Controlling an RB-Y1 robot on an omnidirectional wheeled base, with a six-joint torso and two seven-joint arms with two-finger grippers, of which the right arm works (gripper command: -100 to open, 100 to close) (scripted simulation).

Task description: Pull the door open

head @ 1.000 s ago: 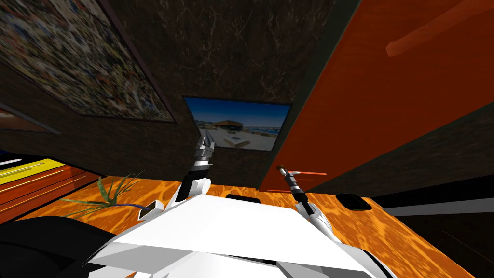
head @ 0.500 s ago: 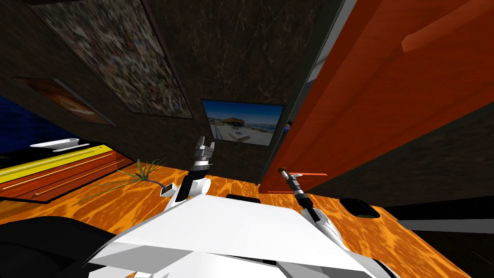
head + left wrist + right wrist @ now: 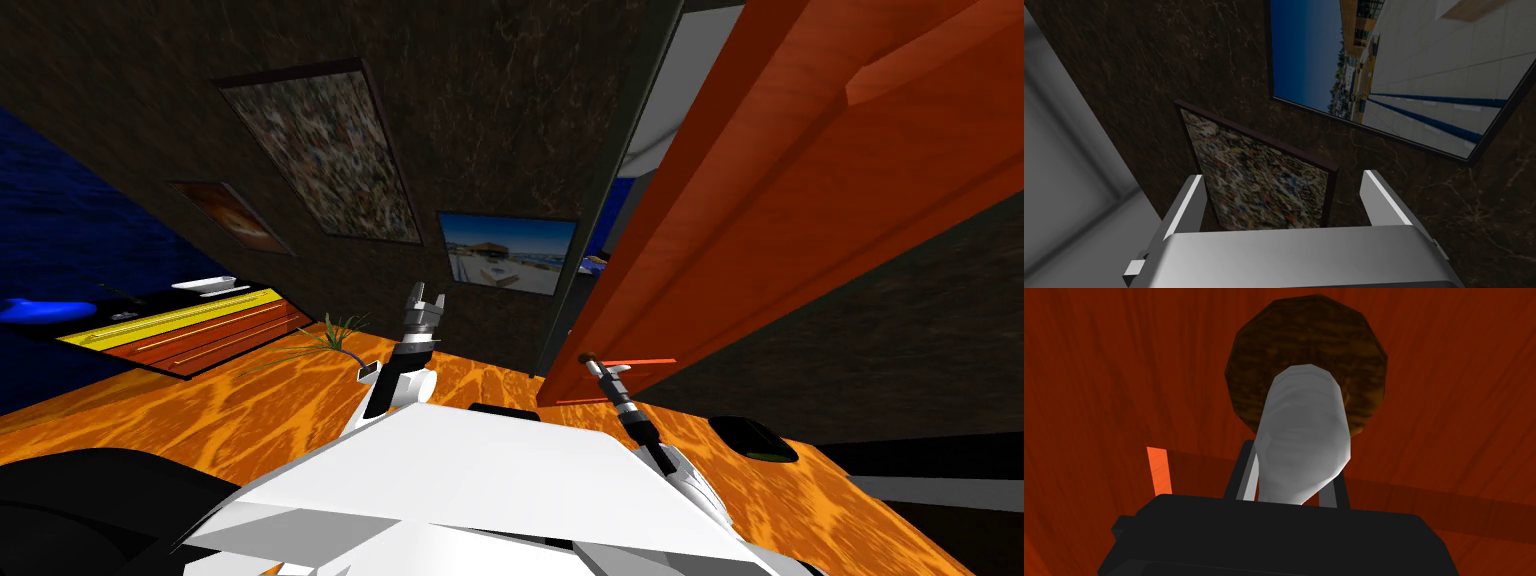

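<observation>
Dark marbled wall [image 3: 480,100] hung with pictures [image 3: 510,250] faces me. At my right the red-brown door [image 3: 780,200] stands partly ajar, with a gap [image 3: 650,140] at its edge. My right gripper [image 3: 1294,480] pinches its grey handle [image 3: 1301,433], and my left gripper [image 3: 1284,180] hangs wide and idle. Most of the swing remains, I judge.

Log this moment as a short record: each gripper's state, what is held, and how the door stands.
right gripper: jaws shut on the grey handle
handle mount: round brown plate on the door
door: reddish-brown, ajar
gap: pale strip showing along the door's edge
left gripper: jaws open, empty, raised to the left of the door
task state: door partly open, handle gripped
</observation>
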